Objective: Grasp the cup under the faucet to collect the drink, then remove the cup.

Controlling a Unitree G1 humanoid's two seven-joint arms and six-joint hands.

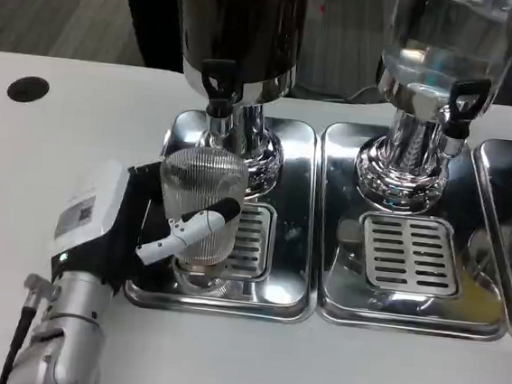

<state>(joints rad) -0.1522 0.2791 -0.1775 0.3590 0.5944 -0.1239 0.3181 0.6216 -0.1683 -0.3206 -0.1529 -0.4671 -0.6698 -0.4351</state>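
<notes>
Left hand wrapped around ribbed clear cup, fingers curled across front, gripping it. Cup upright over slotted grate of left steel tray, directly below black faucet of dark drink dispenser. Beside it on right, second tray under clear dispenser with own black tap. All on white table.

Clear ribbed cup: upright, empty-looking, raised just above the slotted drip grate, directly below black faucet of dark dispenser. Gripped by left hand.
</notes>
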